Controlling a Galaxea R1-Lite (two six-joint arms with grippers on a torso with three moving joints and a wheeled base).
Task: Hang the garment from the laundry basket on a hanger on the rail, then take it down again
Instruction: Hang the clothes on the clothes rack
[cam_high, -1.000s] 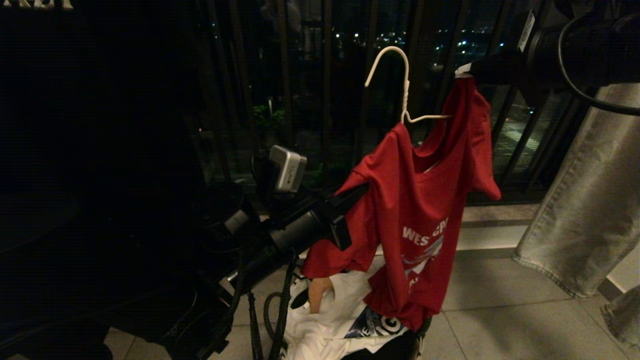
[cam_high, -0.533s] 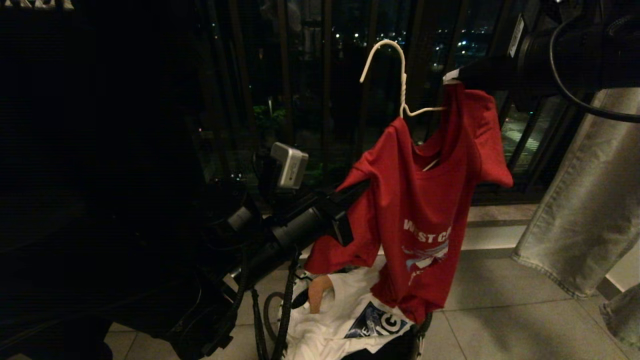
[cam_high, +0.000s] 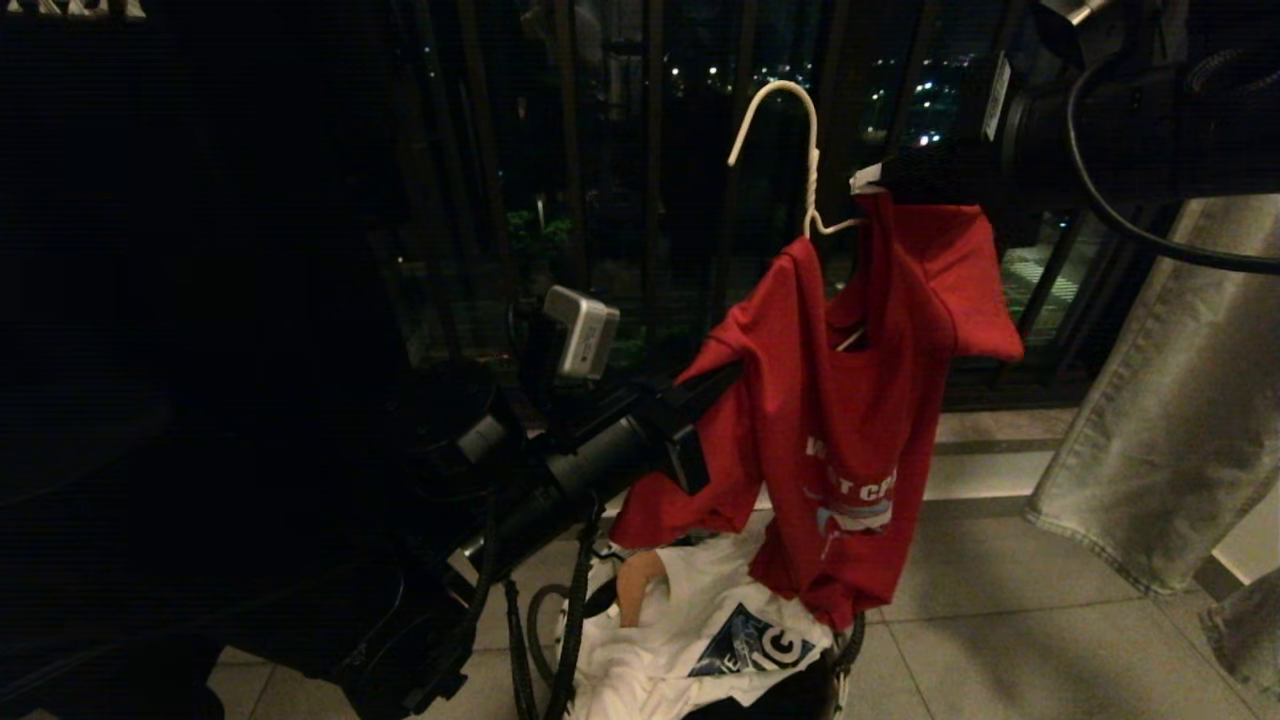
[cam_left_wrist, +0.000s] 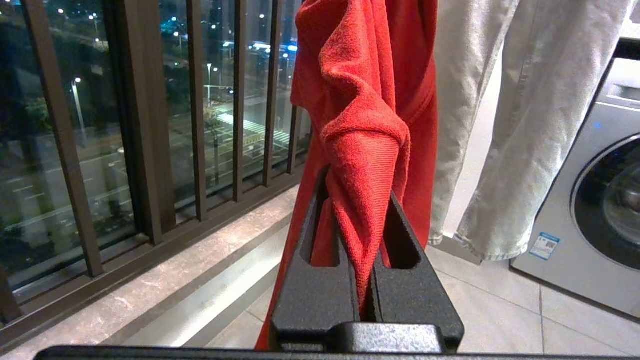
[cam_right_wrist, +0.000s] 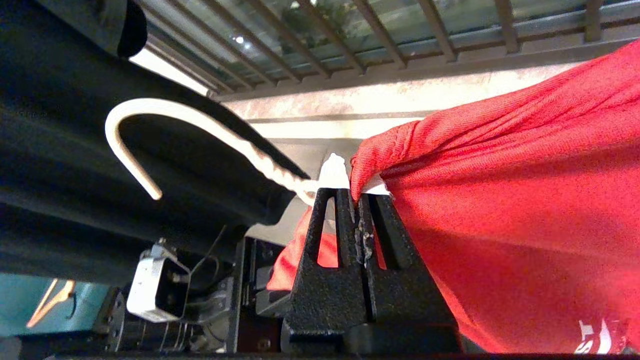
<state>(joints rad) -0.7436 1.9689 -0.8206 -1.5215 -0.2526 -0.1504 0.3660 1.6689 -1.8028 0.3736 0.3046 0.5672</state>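
Garment (cam_high: 840, 400): soft, light, limp; half-threaded on hanger (cam_high: 800, 160). Left gripper (cam_left_wrist: 367, 235) pinches sleeve fold; right gripper (cam_right_wrist: 361, 200) pinches collar edge beside hanger neck. Grip hems.

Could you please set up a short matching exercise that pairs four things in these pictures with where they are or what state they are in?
Things:
1. red T-shirt
2. white wire hanger
3. left pincer
4. pale jeans

Places or states:
a. hanging at the right edge of the head view
b. shut on a bunched fold of red cloth
c. its hook free in the air, on no rail
d. held up above the laundry basket by both pincers

Pairs: 1-d, 2-c, 3-b, 4-a
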